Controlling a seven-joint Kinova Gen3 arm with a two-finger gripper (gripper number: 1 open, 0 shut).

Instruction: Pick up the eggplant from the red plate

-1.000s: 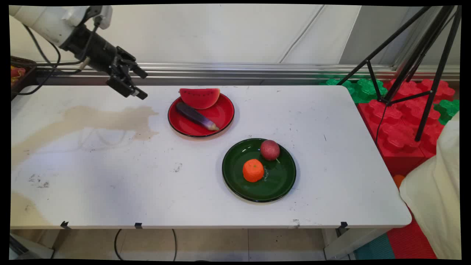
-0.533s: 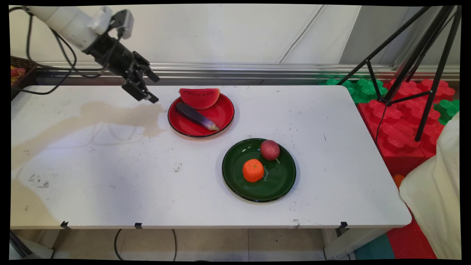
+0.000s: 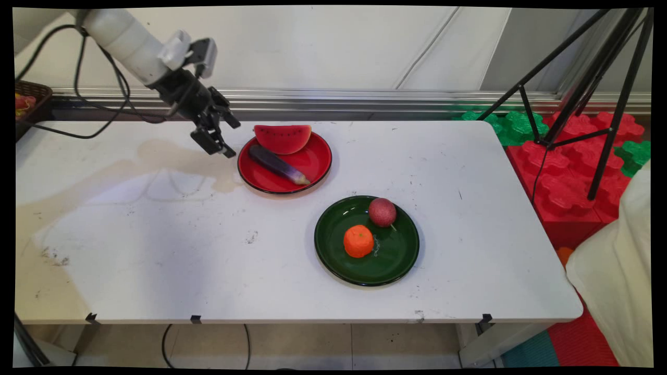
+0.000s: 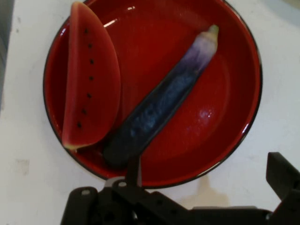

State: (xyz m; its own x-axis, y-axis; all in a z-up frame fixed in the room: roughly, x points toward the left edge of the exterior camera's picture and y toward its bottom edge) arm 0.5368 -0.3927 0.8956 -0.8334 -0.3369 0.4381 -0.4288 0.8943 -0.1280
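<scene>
Gripper (image 3: 224,138) beside red plate (image 3: 318,172)

You've got a red plate (image 3: 318,172) holding a watermelon slice (image 3: 282,138) and an eggplant (image 3: 276,163), a green plate (image 3: 401,260) with an orange (image 3: 358,241) and a dark red fruit (image 3: 382,212), tripod (image 3: 583,94) and foam blocks (image 3: 563,172) right.

A red plate (image 3: 318,162) (image 4: 225,93) with a black rim sits toward the table's far side, left of centre. On it a purple eggplant (image 3: 277,163) (image 4: 159,105) lies aslant, pale tip pointing near-right. A red watermelon slice (image 3: 282,138) (image 4: 89,75) rests on the plate's far edge, touching the eggplant's dark end.
</scene>
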